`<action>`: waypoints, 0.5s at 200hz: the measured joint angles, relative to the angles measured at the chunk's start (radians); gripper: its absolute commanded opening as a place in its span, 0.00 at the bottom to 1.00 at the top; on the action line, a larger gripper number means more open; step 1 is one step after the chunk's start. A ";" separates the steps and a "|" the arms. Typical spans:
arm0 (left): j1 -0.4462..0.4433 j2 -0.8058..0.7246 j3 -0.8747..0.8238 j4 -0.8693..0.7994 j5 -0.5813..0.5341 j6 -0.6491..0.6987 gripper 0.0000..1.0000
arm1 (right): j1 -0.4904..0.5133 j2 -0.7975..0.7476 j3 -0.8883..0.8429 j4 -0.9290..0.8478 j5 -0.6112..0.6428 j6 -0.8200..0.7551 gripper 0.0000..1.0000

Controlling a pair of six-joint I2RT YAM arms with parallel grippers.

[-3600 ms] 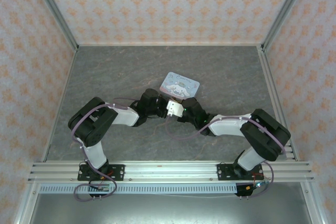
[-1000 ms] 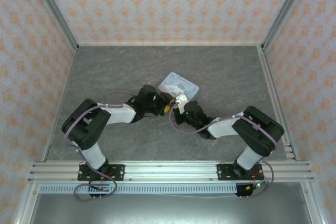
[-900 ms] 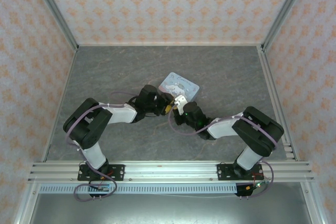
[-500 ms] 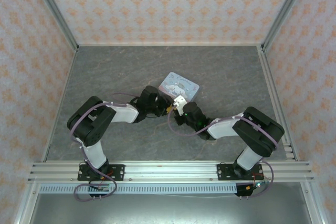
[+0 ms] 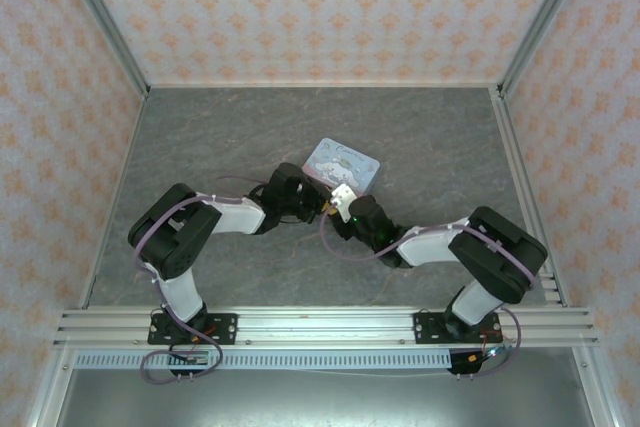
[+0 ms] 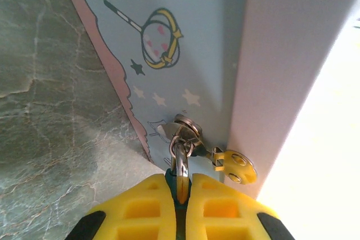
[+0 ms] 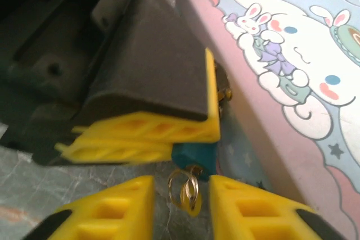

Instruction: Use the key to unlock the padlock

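Observation:
The tiny teal padlock (image 7: 194, 154) is pinched between the yellow fingers (image 7: 146, 133) of my left gripper (image 6: 180, 182), which is shut on it. Its metal shackle (image 6: 180, 160) passes through a ring on the pale-blue cartoon tin (image 6: 169, 54), beside a yellow hasp tab (image 6: 236, 167). A gold key with its rings (image 7: 189, 192) hangs from the padlock's underside. My right gripper (image 7: 181, 189) stands open with a finger on either side of the key, touching neither it nor the rings. In the top view both grippers (image 5: 318, 205) (image 5: 340, 207) meet at the tin's near corner (image 5: 342, 164).
The tin lies flat on the grey marbled table (image 5: 220, 137), its cartoon lid (image 7: 292, 77) just beyond the grippers. The left gripper's dark body (image 7: 146, 66) stands close in front of the right wrist camera. Patterned walls and metal rails (image 5: 320, 327) ring the table.
Since 3.6 s ago both grippers have stayed at the tin's near corner. Over the last second the left gripper has edged slightly right; the right gripper has shifted a little and opened.

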 measured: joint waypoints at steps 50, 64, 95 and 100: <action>0.000 -0.001 0.000 0.000 -0.003 0.000 0.00 | -0.003 -0.132 -0.051 -0.072 -0.046 0.024 0.66; 0.000 -0.001 0.000 0.000 -0.003 0.000 0.00 | -0.016 -0.205 -0.064 -0.093 -0.084 0.049 0.65; 0.000 -0.001 0.000 0.005 -0.004 0.005 0.00 | -0.109 -0.353 -0.079 -0.151 -0.239 0.154 0.52; 0.000 -0.001 0.000 0.006 -0.004 0.009 0.00 | -0.122 -0.365 -0.079 -0.161 -0.263 0.173 0.50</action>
